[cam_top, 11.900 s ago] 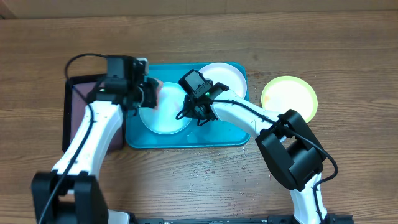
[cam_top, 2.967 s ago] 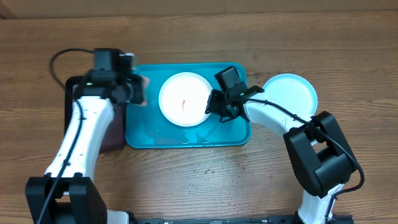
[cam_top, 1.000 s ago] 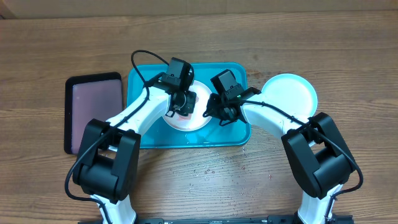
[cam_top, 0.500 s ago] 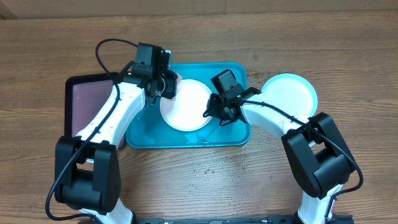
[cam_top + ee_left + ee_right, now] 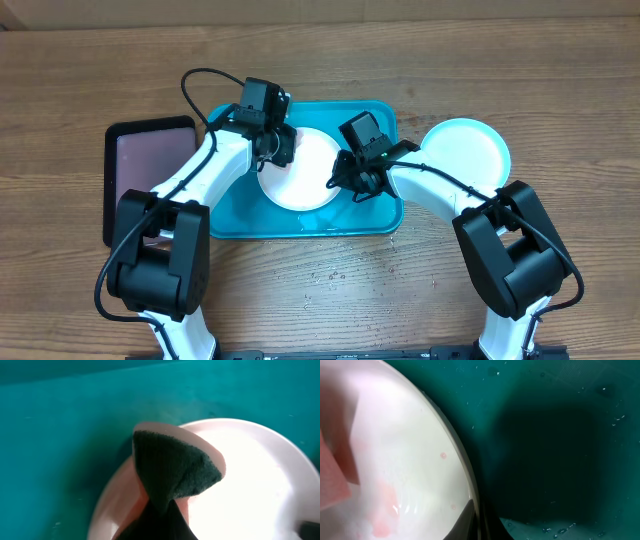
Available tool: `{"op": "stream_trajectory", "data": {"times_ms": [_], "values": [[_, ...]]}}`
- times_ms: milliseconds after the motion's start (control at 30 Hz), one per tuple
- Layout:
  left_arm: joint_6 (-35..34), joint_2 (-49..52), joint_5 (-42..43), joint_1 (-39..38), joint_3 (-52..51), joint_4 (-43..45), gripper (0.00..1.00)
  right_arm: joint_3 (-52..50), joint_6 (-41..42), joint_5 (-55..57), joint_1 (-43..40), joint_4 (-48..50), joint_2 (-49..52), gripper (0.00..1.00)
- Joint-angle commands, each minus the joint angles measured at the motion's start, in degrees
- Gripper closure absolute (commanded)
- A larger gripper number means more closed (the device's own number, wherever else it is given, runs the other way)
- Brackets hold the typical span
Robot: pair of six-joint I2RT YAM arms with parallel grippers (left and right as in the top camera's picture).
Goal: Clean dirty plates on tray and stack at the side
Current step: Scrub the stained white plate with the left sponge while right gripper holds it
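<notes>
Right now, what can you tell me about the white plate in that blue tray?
The white plate is round, glossy plastic by its look, lying near the middle of the teal tray. Faint pink smears and a wet film show on it. The left claw presses a folded pink-and-green sponge on its upper-left rim; the right claw appears to pinch its right rim.

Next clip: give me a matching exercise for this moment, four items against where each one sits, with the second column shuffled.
Items
1. white plate
2. light blue plate
3. sponge
4. black-rimmed tray

Places
A. on the tabletop, right of the teal tray
B. held in the left gripper
C. inside the teal tray
D. on the tabletop, left of the teal tray

Pairs: 1-C, 2-A, 3-B, 4-D
</notes>
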Motion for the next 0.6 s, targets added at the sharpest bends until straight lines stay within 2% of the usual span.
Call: {"op": "stream_trajectory", "data": {"times_ms": [0,233,300,400,567], "values": [[1.0,-0.1,-4.8,1.5,0.8,0.2,0.96,0.6,-0.2,1.0,0.1,0.1,0.5,0.96],[1.0,-2.0,-4.3,2.8,5.4,-5.3,0.96,0.6,-0.2,1.0,0.1,-0.1,0.5,0.96],[1.0,-3.3,-0.6,2.6,7.1,-6.3,0.96,0.6,-0.2,1.0,0.1,-0.1,0.5,0.96],[-0.1,-4.2,6.5,2.1,7.7,-4.7,0.96,0.6,-0.2,1.0,0.1,-0.1,0.5,0.96],[-1.0,-2.5,7.1,1.2,7.4,-2.2,0.96,0.6,-0.2,1.0,0.1,-0.1,0.5,0.96]]}}
